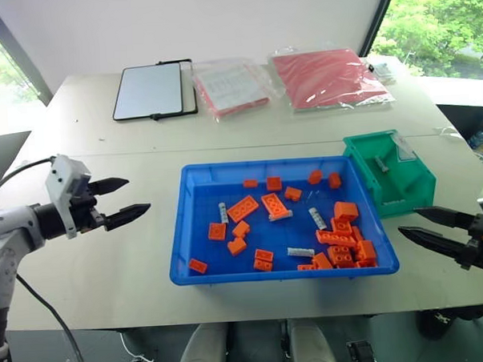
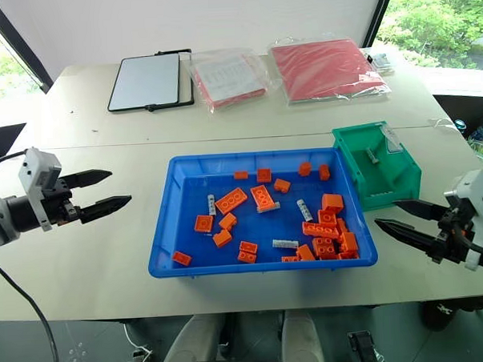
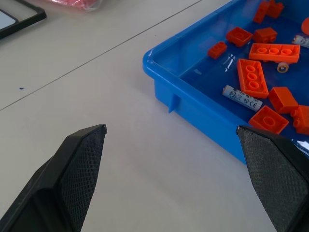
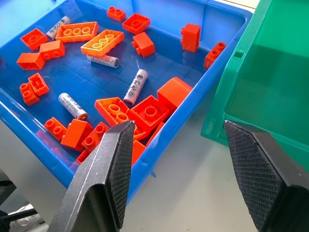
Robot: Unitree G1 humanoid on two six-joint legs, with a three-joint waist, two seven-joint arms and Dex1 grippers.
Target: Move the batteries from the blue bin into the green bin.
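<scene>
The blue bin (image 1: 182, 224) sits mid-table and holds several silver batteries among orange bricks: one lies near its left side (image 1: 223, 212), one right of centre (image 1: 317, 218), one near the front (image 1: 301, 251). The right wrist view shows them too (image 4: 136, 86). The green bin (image 1: 402, 191) touches the blue bin's far right corner, with one battery (image 1: 381, 164) inside it. My left gripper (image 1: 138, 195) hovers open and empty left of the blue bin. My right gripper (image 1: 408, 222) hangs open and empty off the blue bin's front right corner, in front of the green bin.
Orange bricks (image 1: 243, 207) are scattered through the blue bin, piled thickest at its front right. At the table's back lie a black-framed board (image 1: 149, 91) and two plastic bags (image 1: 229, 85) (image 1: 329, 77). Bare tabletop surrounds each gripper.
</scene>
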